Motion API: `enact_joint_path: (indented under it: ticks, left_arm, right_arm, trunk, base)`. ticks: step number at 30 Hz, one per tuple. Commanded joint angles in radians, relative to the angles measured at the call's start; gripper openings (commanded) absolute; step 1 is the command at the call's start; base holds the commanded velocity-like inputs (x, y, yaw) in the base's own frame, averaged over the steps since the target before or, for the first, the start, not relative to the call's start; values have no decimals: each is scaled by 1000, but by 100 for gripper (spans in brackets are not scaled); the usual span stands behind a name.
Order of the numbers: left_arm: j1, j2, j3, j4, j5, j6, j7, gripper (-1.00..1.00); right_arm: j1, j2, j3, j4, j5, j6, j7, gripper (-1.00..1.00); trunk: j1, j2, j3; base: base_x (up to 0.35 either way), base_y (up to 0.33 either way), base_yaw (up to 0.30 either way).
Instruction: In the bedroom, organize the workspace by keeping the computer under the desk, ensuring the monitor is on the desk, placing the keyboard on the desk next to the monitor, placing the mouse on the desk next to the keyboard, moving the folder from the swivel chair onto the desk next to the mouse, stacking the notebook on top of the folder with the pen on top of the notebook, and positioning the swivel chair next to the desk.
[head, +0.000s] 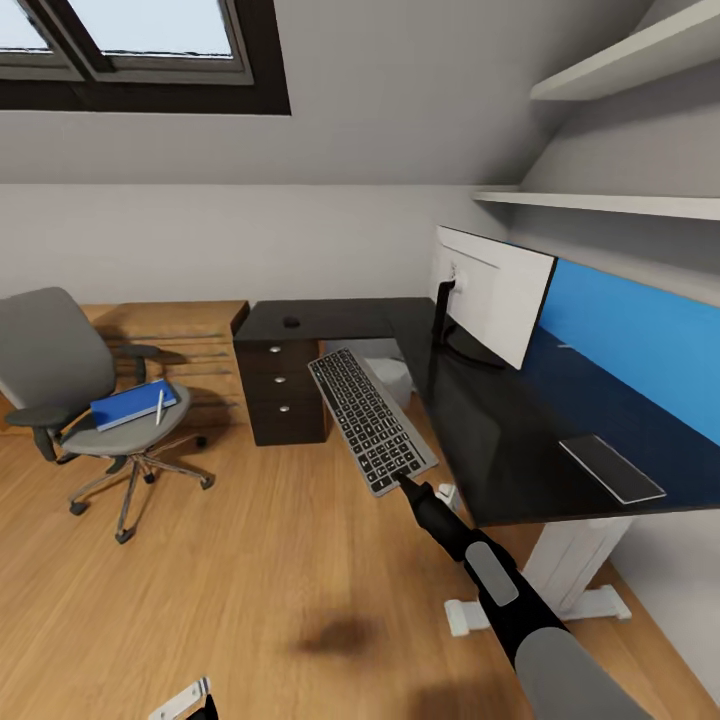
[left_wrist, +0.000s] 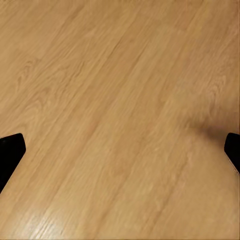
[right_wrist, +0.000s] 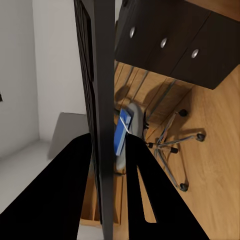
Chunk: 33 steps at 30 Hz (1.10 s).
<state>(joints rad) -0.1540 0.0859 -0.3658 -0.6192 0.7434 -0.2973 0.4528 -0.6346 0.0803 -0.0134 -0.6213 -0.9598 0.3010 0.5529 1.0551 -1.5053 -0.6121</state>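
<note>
- The right gripper (head: 402, 480) is clenched on the near end of the keyboard (head: 371, 418), holding it in the air just left of the desk (head: 480, 430).
- The left gripper (left_wrist: 120, 145) hangs released over the wooden floor (left_wrist: 115, 100).
- The monitor (head: 495, 292) stands on the desk; the mouse (head: 291, 322) lies at its far left end.
- The folder (head: 132, 403) with the pen (head: 160, 405) lies on the swivel chair (head: 60, 380), well left of the desk.

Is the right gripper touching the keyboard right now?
Touching. In the right wrist view, the right gripper has a finger on each side of the keyboard's edge; in the head view the keyboard hangs in the air from the gripper.
</note>
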Motion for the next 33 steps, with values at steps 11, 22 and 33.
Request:
enact_joint_path:
  ticks: [11, 22, 33]
  left_arm:
    - [-1, 2, -8, -1, 10, -6, 6, 100]
    - [-1, 2, -8, -1, 10, -6, 6, 100]
    - [-1, 2, -8, -1, 10, -6, 7, 100]
  right_arm:
    - [0, 1, -2, 0, -17, 12, 3, -100]
    - [0, 1, -2, 0, -16, 11, 3, -100]
    - [-1, 1, -2, -2, -16, 6, 4, -100]
  trunk:
    - [0, 0, -1]
    - [0, 0, -1]
    - [0, 0, -1]
  base:
    - [287, 184, 0]
    - [259, 249, 0]
    - [259, 231, 0]
